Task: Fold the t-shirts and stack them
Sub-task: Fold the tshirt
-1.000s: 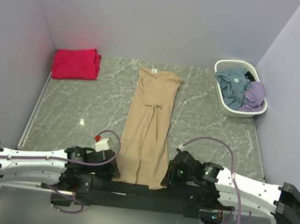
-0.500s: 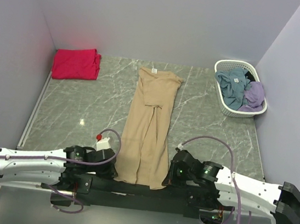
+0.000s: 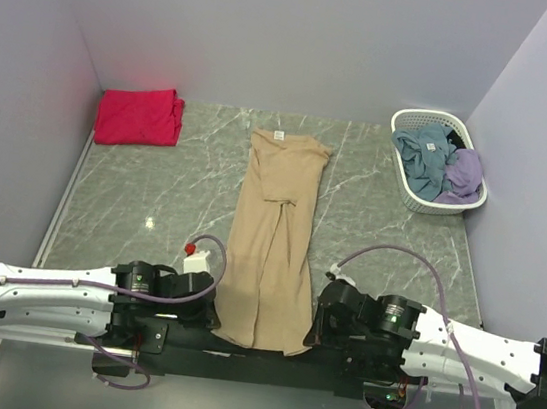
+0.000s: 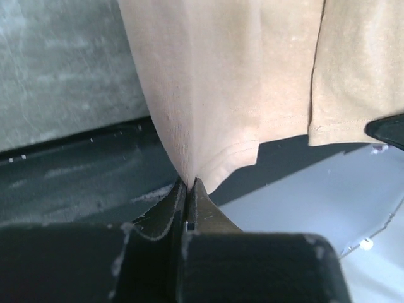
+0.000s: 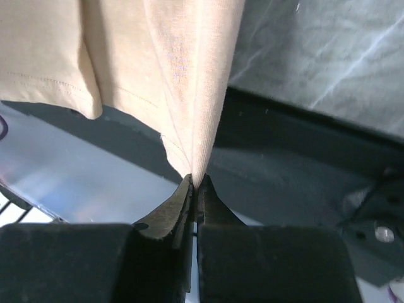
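Note:
The tan t-shirt (image 3: 271, 235) lies folded into a long narrow strip down the middle of the marble table, white neck label at the far end. My left gripper (image 3: 210, 319) is shut on its near left hem corner, seen pinched in the left wrist view (image 4: 187, 183). My right gripper (image 3: 311, 331) is shut on its near right hem corner, seen pinched in the right wrist view (image 5: 197, 181). The hem hangs over the table's near edge. The red-pink t-shirt (image 3: 140, 115) lies folded at the far left corner.
A white lattice basket (image 3: 409, 190) with blue and purple clothes stands at the far right. Grey walls close in the table on the left, back and right. The black mounting bar (image 3: 254, 355) runs along the near edge.
Both grippers have lifted the tan t-shirt's hem a little. The shirt has slid slightly nearer and stretched straighter. The right arm has risen a little.

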Robot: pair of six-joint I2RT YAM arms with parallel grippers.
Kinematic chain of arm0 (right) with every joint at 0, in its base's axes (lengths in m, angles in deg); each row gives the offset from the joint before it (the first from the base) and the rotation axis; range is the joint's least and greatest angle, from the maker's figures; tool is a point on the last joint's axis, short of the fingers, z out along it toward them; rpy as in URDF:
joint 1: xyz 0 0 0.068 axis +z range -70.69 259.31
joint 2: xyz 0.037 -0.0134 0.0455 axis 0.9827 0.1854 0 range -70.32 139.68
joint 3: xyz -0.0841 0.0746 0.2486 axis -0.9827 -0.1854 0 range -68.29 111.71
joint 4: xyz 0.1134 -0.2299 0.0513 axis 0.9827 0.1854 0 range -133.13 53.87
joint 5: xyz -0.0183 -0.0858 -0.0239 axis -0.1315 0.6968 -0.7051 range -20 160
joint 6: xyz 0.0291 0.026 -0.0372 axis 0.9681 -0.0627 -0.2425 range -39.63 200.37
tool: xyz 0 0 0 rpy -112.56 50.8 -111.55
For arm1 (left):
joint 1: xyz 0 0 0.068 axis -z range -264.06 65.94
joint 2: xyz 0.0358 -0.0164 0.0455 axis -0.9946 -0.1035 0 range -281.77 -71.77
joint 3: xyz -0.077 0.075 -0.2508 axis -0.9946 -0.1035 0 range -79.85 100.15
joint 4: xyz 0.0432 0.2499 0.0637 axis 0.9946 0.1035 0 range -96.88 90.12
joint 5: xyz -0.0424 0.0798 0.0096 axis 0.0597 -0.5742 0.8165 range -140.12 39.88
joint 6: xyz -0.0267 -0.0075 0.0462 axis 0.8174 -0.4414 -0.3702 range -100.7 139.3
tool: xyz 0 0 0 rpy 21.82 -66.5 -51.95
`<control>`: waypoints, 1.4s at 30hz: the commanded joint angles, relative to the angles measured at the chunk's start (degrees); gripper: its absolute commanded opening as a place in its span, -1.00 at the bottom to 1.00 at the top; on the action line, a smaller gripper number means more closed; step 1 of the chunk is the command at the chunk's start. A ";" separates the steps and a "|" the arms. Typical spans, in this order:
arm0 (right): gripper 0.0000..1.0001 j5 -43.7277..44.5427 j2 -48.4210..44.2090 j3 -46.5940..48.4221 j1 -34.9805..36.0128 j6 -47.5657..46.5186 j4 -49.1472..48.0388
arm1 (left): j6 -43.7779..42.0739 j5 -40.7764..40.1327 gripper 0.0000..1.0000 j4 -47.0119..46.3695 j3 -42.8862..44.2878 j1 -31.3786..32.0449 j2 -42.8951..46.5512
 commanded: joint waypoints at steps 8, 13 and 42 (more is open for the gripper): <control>-1.00 12.22 4.11 14.13 -2.60 -5.56 6.46 | 0.00 -10.15 -0.98 9.48 12.59 0.90 -3.02; -1.00 10.92 7.46 15.29 -11.39 -15.40 1.98 | -3.59 -19.73 -0.98 13.18 21.29 -2.42 -7.77; -1.00 0.63 49.20 39.80 -39.69 -43.55 -12.27 | -38.05 -4.19 -0.98 -17.93 32.02 -39.17 -40.20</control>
